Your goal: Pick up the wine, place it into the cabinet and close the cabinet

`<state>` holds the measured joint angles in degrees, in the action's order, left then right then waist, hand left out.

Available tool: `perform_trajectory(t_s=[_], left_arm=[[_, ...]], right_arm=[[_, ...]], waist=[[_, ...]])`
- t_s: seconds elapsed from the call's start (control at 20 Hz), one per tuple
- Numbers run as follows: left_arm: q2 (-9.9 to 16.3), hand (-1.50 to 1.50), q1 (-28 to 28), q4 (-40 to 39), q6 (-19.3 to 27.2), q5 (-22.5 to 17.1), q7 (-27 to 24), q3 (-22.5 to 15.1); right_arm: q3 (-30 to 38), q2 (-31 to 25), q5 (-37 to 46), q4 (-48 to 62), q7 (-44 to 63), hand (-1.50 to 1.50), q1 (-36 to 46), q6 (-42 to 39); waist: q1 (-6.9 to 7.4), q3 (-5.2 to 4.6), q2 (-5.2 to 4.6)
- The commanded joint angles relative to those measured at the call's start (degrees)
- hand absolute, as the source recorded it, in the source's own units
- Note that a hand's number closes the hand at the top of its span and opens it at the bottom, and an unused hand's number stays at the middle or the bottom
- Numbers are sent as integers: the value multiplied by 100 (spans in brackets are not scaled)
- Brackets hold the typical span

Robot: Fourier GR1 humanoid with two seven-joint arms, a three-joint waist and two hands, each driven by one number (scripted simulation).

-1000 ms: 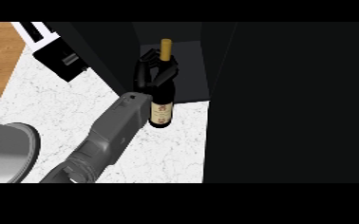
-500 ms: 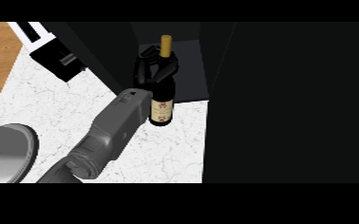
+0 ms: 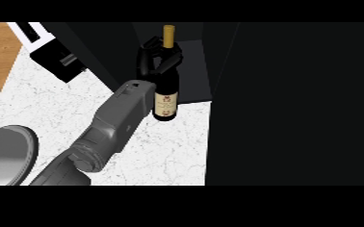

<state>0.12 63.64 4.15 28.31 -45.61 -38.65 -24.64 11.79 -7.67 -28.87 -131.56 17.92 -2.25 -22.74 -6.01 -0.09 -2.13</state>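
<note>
Counter (image 3: pixel 171 149): white marble, grey veining. Wine bottle (image 3: pixel 165 94): dark glass, gold cap, cream label. Robot hand (image 3: pixel 153 57): black. Cabinet (image 3: pixel 284 101): black.

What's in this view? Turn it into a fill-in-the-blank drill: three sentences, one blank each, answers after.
1. The left hand has its fingers curled round the ___.
2. The cap on top of it is ___ in colour.
3. A grey round object lies on the white counter at the view's ___ edge.

Missing words: wine bottle; gold; left.
</note>
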Motion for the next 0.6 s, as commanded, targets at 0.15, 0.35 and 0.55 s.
perform_trajectory(t_s=[0.15, 0.35, 0.55], left_arm=[[53, 150, 260, -248, 50, 94, -58, 16], [84, 150, 429, -318, 219, 23, -80, 125], [141, 150, 477, -410, 398, 106, -41, 72]], right_arm=[[-93, 23, 6, -178, 126, -150, 13, 100], [48, -94, -55, 4, 61, -150, 128, 15], [53, -56, -88, -38, 1, -150, 5, -52]], waist=[[48, -5, -3], [-32, -3, -50], [-55, 2, -43]])
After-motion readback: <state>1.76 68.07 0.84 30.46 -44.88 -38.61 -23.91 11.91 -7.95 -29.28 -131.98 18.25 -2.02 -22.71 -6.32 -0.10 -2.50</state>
